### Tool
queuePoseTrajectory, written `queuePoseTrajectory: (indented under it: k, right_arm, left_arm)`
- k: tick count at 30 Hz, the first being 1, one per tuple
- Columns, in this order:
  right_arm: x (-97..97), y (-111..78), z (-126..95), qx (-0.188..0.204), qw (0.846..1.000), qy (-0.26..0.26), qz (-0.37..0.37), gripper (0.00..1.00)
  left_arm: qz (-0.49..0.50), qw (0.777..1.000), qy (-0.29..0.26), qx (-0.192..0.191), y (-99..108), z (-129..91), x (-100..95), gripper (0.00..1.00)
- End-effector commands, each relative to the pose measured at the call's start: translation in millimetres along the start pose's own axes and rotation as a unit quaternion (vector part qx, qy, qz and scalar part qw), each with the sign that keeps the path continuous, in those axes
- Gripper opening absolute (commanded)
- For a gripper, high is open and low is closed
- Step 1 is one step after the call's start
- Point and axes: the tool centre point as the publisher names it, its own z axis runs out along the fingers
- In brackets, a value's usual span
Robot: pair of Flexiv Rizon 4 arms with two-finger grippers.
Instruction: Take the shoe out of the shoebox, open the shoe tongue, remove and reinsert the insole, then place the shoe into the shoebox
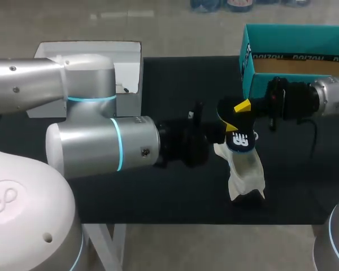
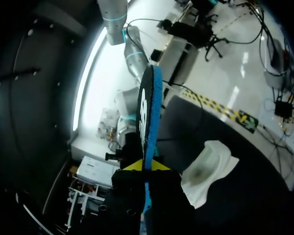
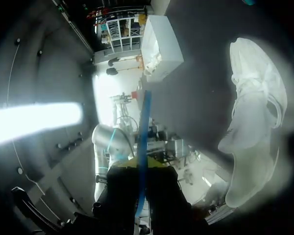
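Head view: one shoe (image 1: 246,169), one shoebox (image 1: 246,68), one insole (image 1: 240,140); left end effector (image 2: 147,165), right end effector (image 3: 142,164) both clamp insole.

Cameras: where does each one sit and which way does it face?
Head view: above and behind, looking down on the table; left arm and right arm enter from the sides.
Left wrist view: on the left wrist, looking along the left gripper, shut on the insole.
Right wrist view: on the right wrist, along the right gripper, also gripping it.
Shared: all show insole and white shoe.
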Motion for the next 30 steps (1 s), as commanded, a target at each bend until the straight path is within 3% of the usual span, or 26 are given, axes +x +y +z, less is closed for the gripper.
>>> queuePoseTrajectory:
  k: [1, 2, 8, 21, 23, 30]
  right_arm:
    - [-0.1, -0.5, 0, -0.002, 1.0, -0.001, 0.0, 0.0]
    - [-0.1, -0.5, 0, -0.002, 1.0, -0.001, 0.0, 0.0]
    - [-0.1, -0.5, 0, -0.002, 1.0, -0.001, 0.0, 0.0]
    - [-0.1, -0.5, 0, -0.002, 1.0, -0.001, 0.0, 0.0]
    - [-0.1, -0.5, 0, -0.002, 1.0, -0.001, 0.0, 0.0]
    - [-0.1, -0.5, 0, -0.002, 1.0, -0.001, 0.0, 0.0]
  left_arm:
    - [-0.001, 1.0, -0.005, -0.001, -2, 0, 3.6, 0.8]
    - [-0.001, 1.0, -0.005, -0.001, -3, 0, 3.5, 1.0]
    - [-0.023, 1.0, -0.003, -0.009, -2, -13, 7.9, 1.0]
    - [-0.099, 0.995, -0.006, -0.032, -2, -83, 49.3, 1.0]
    - [-0.114, 0.992, -0.013, -0.051, -1, -93, 52.0, 1.0]
    - [-0.114, 0.992, -0.013, -0.051, -1, -93, 52.0, 1.0]
